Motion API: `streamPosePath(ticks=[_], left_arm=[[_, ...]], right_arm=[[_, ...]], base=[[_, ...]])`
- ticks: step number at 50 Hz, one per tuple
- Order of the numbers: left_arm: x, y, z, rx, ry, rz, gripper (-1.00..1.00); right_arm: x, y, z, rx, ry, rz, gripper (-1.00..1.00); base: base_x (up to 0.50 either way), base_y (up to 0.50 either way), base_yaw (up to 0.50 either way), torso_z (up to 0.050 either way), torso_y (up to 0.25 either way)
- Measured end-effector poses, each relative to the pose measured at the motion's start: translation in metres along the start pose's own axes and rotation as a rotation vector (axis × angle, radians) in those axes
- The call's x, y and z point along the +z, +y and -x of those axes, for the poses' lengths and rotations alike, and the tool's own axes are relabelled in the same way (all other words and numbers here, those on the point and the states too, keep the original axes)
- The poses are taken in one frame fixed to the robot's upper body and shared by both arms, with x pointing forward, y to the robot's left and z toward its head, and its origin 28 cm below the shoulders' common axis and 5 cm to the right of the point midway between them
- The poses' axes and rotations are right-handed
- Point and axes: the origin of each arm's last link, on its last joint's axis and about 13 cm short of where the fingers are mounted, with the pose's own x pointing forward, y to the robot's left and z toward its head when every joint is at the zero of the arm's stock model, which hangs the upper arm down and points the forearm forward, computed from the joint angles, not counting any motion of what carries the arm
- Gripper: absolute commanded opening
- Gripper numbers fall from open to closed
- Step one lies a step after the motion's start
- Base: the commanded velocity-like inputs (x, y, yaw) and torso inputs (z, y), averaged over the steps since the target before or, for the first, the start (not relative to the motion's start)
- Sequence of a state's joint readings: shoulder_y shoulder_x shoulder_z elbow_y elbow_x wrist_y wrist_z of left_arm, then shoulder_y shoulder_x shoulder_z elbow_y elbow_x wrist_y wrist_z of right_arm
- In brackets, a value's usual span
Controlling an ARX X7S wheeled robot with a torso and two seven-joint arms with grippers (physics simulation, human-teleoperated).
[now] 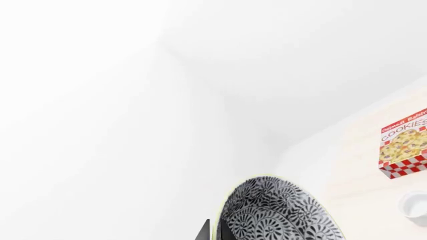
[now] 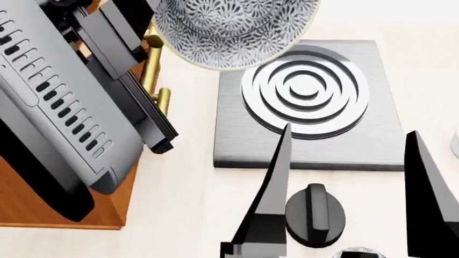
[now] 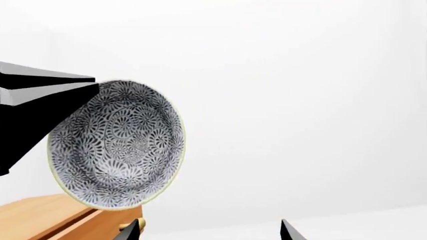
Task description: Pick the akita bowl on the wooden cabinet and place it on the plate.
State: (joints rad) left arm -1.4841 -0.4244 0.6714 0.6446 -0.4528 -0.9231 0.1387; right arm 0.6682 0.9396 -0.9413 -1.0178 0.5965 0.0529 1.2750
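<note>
Left gripper (image 2: 154, 37) is holding the bowl (image 2: 233, 29) clamped at its rim, tilted in the air past the cabinet (image 2: 43, 207) edge — plate not showing; right gripper (image 2: 351, 193) is hanging open, empty.

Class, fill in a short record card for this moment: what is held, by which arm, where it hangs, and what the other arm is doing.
held object: akita bowl, tilted on its side
holder: left pincer, gripping the bowl's rim
bowl position: lifted, beside the wooden cabinet, overlapping the stove burner in the head view
right pincer: open, empty, over the black knob
plate: not in view
also seen: cookie box, white cup
</note>
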Motion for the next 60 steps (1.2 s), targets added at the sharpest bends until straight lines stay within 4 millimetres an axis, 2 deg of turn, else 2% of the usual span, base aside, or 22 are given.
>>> streamPosePath(ticks=[33,60], left_arm=[[-0.009,-0.029,0.007,-0.059,-0.023,0.067,-1.0],[-0.005,-0.042,0.014,-0.077,-0.051,0.101,-1.0]], right_arm=[[0.001,0.001,-0.003,-0.012,0.006,-0.013,1.0],[-0.001,0.001,-0.002,-0.017,0.012,-0.017,1.0]], base=[[0.0,0.0,0.0,0.0,0.0],[0.0,0.0,0.0,0.0,0.0]])
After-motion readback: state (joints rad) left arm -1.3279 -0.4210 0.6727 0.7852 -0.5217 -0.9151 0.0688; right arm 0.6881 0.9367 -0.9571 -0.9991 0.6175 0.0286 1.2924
